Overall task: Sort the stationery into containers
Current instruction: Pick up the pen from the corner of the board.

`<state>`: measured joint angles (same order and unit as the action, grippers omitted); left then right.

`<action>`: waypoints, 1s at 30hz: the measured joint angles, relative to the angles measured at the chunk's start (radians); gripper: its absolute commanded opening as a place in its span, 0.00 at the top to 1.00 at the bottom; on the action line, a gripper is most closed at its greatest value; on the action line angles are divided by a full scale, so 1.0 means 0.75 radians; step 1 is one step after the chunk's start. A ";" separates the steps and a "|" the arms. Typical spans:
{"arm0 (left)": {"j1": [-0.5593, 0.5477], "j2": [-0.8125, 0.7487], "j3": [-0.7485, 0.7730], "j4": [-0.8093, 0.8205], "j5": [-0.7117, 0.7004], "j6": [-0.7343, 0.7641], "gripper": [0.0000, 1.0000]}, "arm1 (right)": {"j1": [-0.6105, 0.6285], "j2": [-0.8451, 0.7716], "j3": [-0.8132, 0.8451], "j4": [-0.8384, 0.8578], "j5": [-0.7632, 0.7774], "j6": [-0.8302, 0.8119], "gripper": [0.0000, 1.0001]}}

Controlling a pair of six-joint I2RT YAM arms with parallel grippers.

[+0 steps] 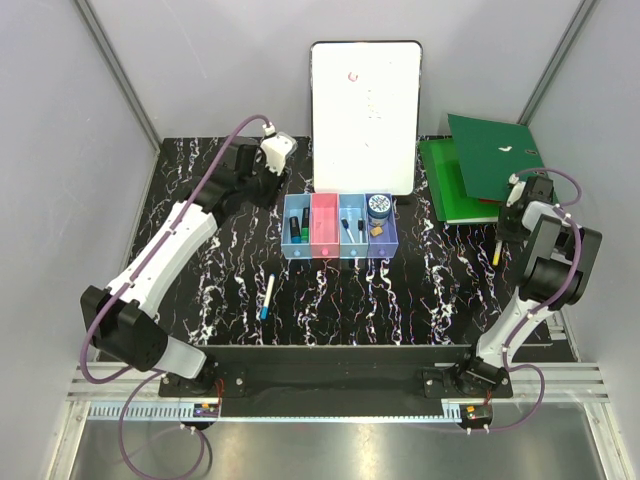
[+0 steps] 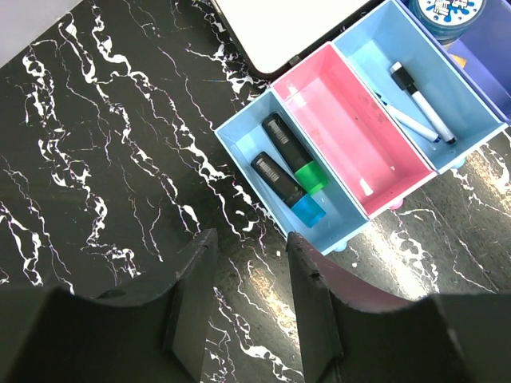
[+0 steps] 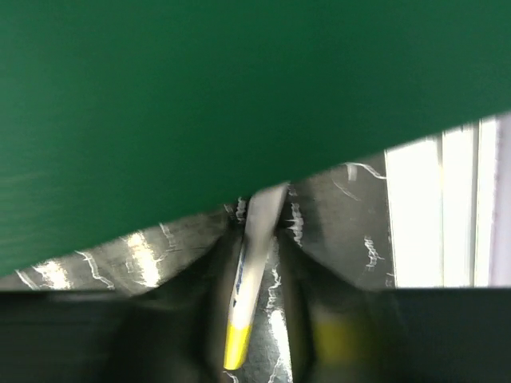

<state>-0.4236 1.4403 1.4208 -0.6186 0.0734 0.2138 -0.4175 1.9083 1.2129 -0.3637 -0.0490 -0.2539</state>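
Observation:
The containers are four joined bins (image 1: 323,246). The left light blue bin (image 2: 239,148) holds a green-black marker (image 2: 294,152) and a blue-black marker (image 2: 286,190). The pink bin (image 2: 351,136) shows nothing inside. The second light blue bin holds two slim pens (image 2: 421,102). The purple bin (image 1: 382,240) holds a blue jar and a tan block (image 1: 377,231). My left gripper (image 2: 249,239) is open and empty above the table, just left of the bins. My right gripper (image 3: 262,231) straddles a yellow-ended white pen (image 3: 249,279) on the table at the binder's edge, with a gap on one side. A blue-ended pen (image 1: 267,297) lies loose.
A large white board (image 1: 365,115) stands behind the bins. A green binder (image 1: 480,170) lies at the back right, close above my right gripper, and fills the top of the right wrist view (image 3: 200,104). The table's right edge (image 1: 565,320) is near the right arm.

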 measured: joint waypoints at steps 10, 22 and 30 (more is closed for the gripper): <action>0.000 0.003 0.027 -0.030 -0.005 0.001 0.55 | 0.016 -0.023 -0.033 0.024 -0.007 -0.061 1.00; 0.000 -0.005 0.028 -0.033 -0.009 0.007 0.55 | 0.058 -0.167 -0.162 -0.099 -0.017 -0.142 1.00; 0.000 -0.067 0.027 -0.042 -0.009 0.006 0.55 | 0.103 -0.269 -0.112 -0.313 -0.076 -0.173 1.00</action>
<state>-0.4236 1.3899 1.4414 -0.6498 0.0666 0.2184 -0.3405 1.7065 1.1286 -0.5987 -0.1059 -0.3840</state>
